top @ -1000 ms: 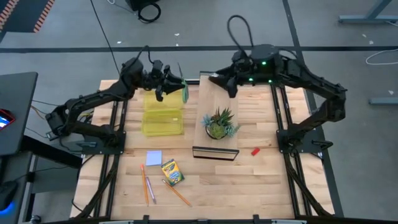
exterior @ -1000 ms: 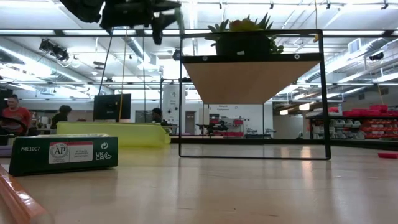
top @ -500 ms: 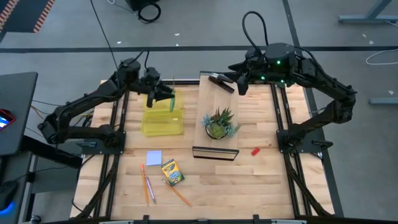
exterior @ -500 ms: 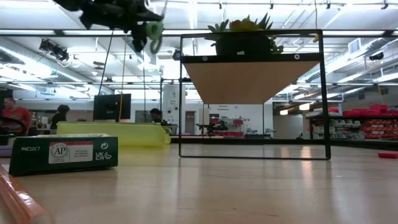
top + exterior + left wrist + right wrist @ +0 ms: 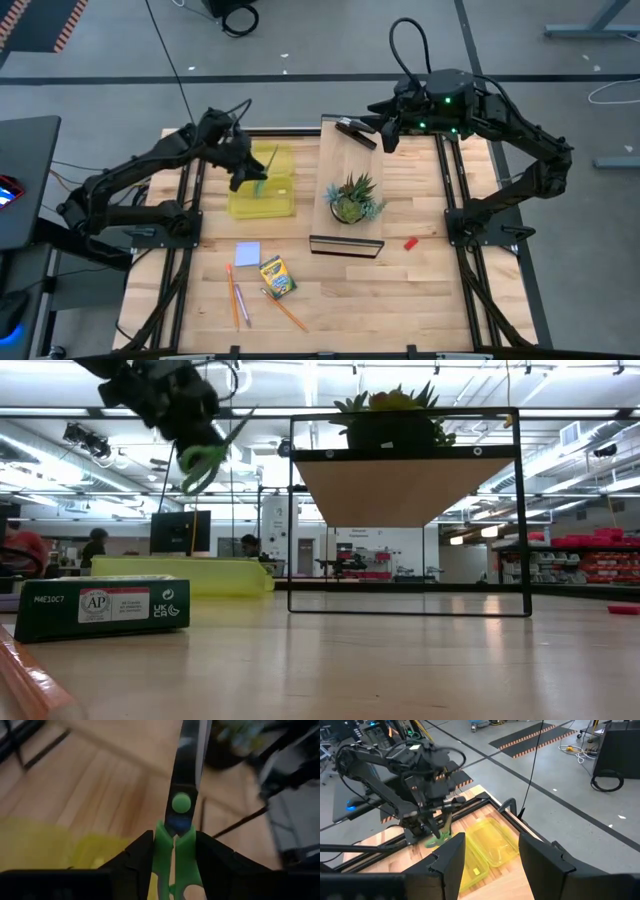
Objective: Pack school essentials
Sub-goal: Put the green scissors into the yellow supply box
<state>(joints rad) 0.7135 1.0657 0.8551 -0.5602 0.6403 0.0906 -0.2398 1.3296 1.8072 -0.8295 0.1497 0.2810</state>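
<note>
The scissors [image 5: 182, 815], green-handled with dark blades, are pinched at the handle between the two fingers of the left end effector [image 5: 243, 170], which hangs above the yellow case [image 5: 263, 181] on the table [image 5: 420, 290]. The left wrist view shows this grip plainly: the green handle sits squeezed between both dark fingers [image 5: 137, 857], blades pointing away over the blurred yellow case and the wood beyond. The high view cannot show that contact, but it places the other essentials: the pale blue pad [image 5: 247, 253], the crayon box [image 5: 277, 277], the thin pencils [image 5: 236, 298] and the tiny red block [image 5: 410, 243] all lie on the table well apart from either end effector, the plant [image 5: 351, 199] standing on a wooden shelf [image 5: 345, 160]. The low view shows the scissors' handle loops hanging below the left end effector, in the air well above the table. The right end effector [image 5: 490, 862], fingers spread and holding nothing, hovers beyond the shelf's far edge.
</note>
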